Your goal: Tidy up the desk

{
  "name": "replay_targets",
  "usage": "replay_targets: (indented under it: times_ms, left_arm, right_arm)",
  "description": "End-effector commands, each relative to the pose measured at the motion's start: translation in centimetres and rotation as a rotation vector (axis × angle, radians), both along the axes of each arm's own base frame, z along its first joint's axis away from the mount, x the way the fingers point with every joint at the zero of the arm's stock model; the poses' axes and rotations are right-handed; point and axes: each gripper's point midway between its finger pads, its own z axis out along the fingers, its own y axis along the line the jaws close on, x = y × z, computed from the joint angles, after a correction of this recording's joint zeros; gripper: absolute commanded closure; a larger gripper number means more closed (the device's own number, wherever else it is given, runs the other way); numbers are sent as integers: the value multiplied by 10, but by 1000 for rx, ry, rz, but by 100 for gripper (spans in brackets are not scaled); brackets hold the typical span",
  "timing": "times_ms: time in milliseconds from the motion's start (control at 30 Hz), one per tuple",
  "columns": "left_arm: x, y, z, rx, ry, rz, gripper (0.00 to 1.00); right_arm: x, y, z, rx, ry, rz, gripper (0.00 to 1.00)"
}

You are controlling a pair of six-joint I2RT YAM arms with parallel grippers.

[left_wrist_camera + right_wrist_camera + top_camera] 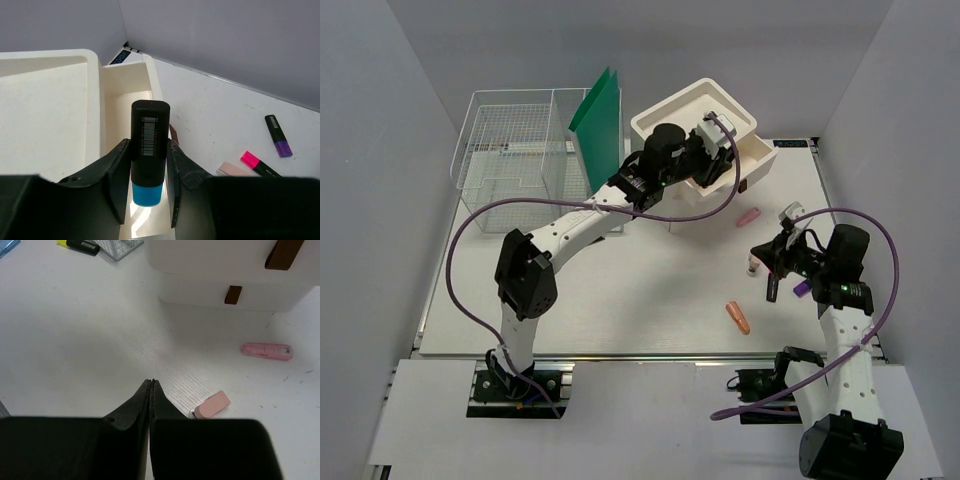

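The white desk [620, 300] holds scattered stationery. My left gripper [708, 160] [148, 146] is shut on a black highlighter with a blue cap [149, 125], held over the open drawer [127, 100] of the white drawer box [695, 115]. My right gripper [767, 262] [151, 383] is shut and empty, well above the desk. A pink eraser-like piece [211, 405] lies below its fingertips. A pink tube [266, 350] [750, 216] lies in front of the box. A purple highlighter [278, 136] [800, 288] and a pink highlighter [257, 164] lie on the desk.
A wire basket [515, 150] stands at the back left with a green folder [600, 115] leaning beside it. A yellow highlighter [79, 245] lies by the basket. An orange-pink item [738, 317] lies near the front right. Grey walls close in on three sides.
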Motion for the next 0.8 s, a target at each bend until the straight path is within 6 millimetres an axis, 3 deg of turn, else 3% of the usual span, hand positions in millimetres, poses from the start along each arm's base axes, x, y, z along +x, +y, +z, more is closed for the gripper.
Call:
replay_targets:
  times_ms: [0, 33, 100, 133, 267, 433, 633, 667, 700, 733, 767]
  left_arm:
    - [4, 0, 33, -63, -43, 36, 83]
    - [5, 1, 32, -62, -41, 40, 76]
    - [5, 1, 31, -59, -36, 42, 70]
    - [7, 2, 29, -54, -33, 54, 61]
    - [6, 4, 38, -67, -38, 56, 48]
    - [3, 1, 55, -81, -39, 37, 39]
    - [-17, 15, 84, -118, -37, 15, 41]
    - [-35, 29, 112, -160, -56, 0, 42]
    - [-42, 35, 92, -133, -17, -3, 46]
    - [-47, 50, 94, -143, -3, 12, 49]
    - [-75, 72, 126, -222, 9, -4, 54]
  right_arm:
    - [1, -2, 4, 6, -21, -8, 100]
    - [2, -2, 4, 5, -22, -9, 100]
    - [1, -3, 3, 8, -21, -10, 100]
    - [1, -3, 4, 9, -23, -8, 100]
    - [1, -4, 4, 11, -24, -9, 100]
    - [0, -5, 3, 14, -21, -7, 100]
    - [-1, -7, 3, 10, -27, -4, 100]
    - [-1, -7, 3, 9, -28, -4, 99]
    - [-1, -8, 2, 7, -28, -3, 93]
    - [-1, -7, 0, 9, -24, 1, 82]
    - [0, -8, 1, 3, -31, 3, 54]
